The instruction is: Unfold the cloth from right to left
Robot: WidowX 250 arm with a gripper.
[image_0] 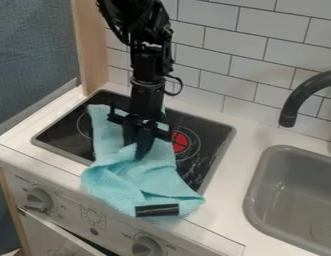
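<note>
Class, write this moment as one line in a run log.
task: unfold cloth | pincer: down at cloth | cloth: rumpled, across stove and counter | black strip: on cloth's front end

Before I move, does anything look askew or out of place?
Yes: the oven door stands ajar, a dark gap along its top. The cloth lies crumpled across the stovetop, near end at the counter's front edge.

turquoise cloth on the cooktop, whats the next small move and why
Probably a gentle pull toward the picture's left, once the tool has a sure hold: it reaches down to the turquoise cloth, which still lies creased, with overlapping folds, partly across the cooktop.
</note>
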